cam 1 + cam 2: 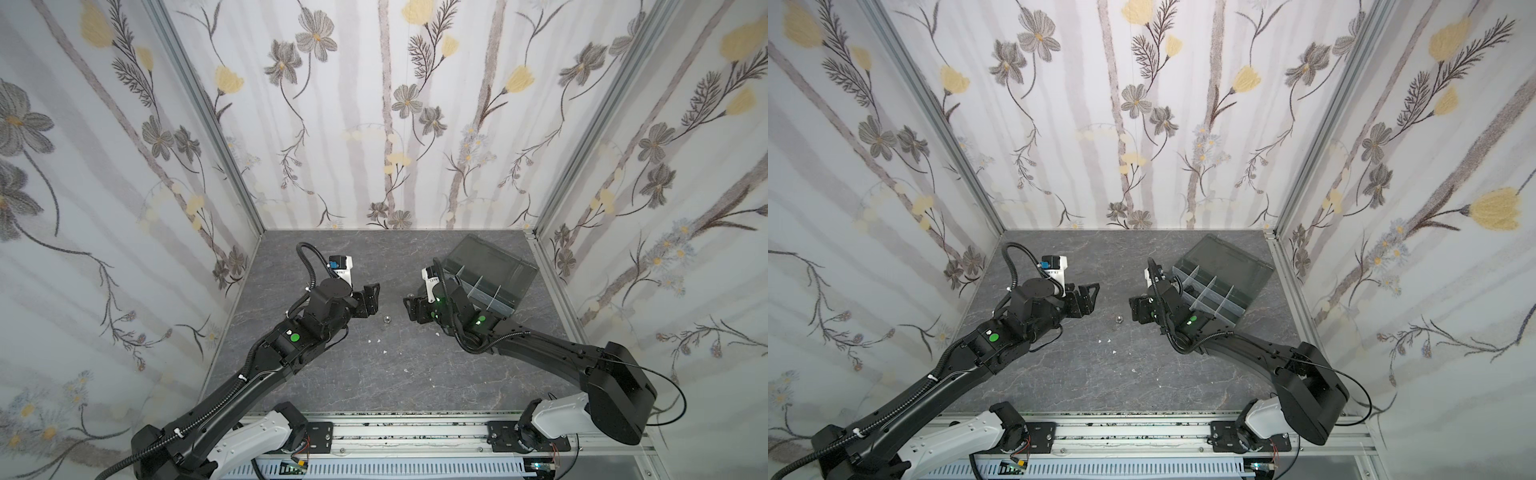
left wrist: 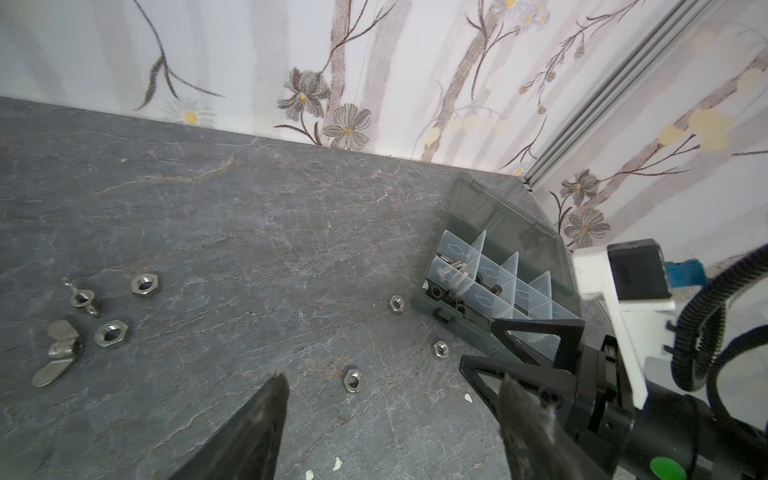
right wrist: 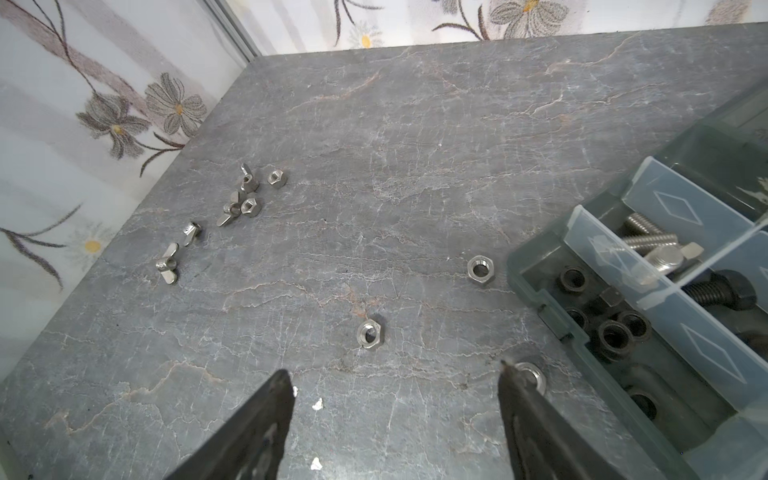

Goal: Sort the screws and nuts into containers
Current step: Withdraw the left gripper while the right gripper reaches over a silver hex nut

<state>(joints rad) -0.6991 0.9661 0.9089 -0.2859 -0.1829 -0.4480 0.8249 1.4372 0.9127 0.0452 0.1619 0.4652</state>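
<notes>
Findings for you, operator. Three loose silver nuts (image 3: pixel 370 333) lie flat on the grey table (image 3: pixel 415 145), apart from one another, in a triangle by the near corner of the organizer box (image 3: pixel 530 270). One lies just beside that corner and one further out. The third is partly hidden behind a finger of the right gripper (image 3: pixel 395 368), on that finger's outer side. Well apart from these, toward the left wall, more silver hex nuts (image 3: pixel 250 206) and several wing nuts (image 3: pixel 168 264) lie clustered on the table.

Inside the box you will find black nuts (image 3: pixel 611 334) in the corner compartment. Silver screws (image 3: pixel 652 245) lie in the compartment beyond the pale divider, and a black screw (image 3: pixel 723 289) in the one next to it. In both top views the box stands skewed at the right rear of the table, its smoky lid (image 1: pixel 486 257) open and tilted back.

Right gripper: fingers spread wide, nothing between them, held beside the box. Left gripper (image 2: pixel 394 376): likewise spread and empty, pointing toward the right gripper across the middle of the table. In a top view one silver nut (image 1: pixel 386 319) lies between the two. Small white specks (image 3: pixel 318 404) dot the table near the right gripper's fingers.
</notes>
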